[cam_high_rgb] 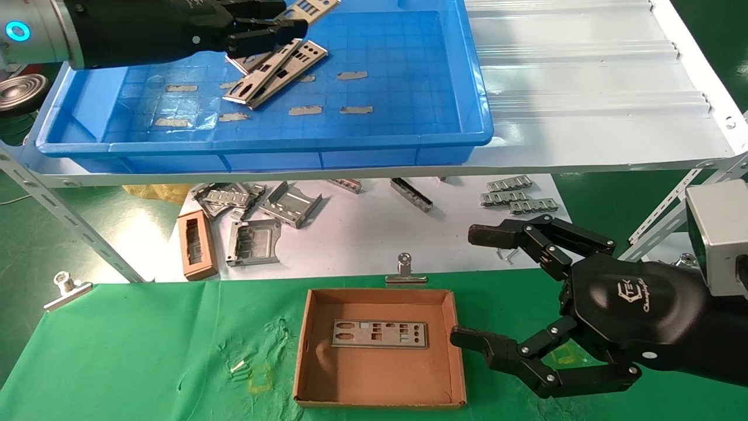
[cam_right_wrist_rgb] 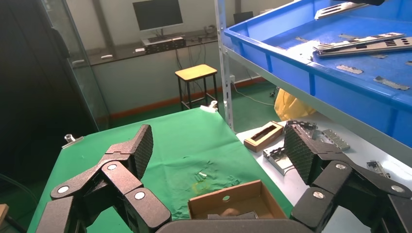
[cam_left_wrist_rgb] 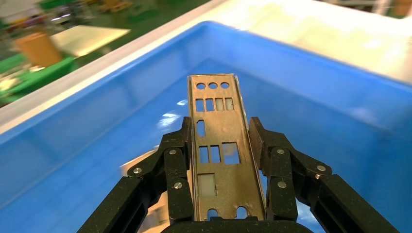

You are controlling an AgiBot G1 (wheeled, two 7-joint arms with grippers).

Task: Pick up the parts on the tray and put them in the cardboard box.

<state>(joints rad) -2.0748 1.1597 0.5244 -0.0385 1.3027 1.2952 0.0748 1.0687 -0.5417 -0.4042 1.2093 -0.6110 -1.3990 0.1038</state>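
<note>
Fingers of the left gripper (cam_left_wrist_rgb: 224, 145) pinch one plate (cam_left_wrist_rgb: 218, 141) by its long edges, lifted over the tray. Other plates (cam_high_rgb: 274, 73) lie within. Next: carry it to the cardboard box (cam_high_rgb: 380, 374), already holding one. Right gripper (cam_high_rgb: 485, 292) waits spread beside it.
</note>
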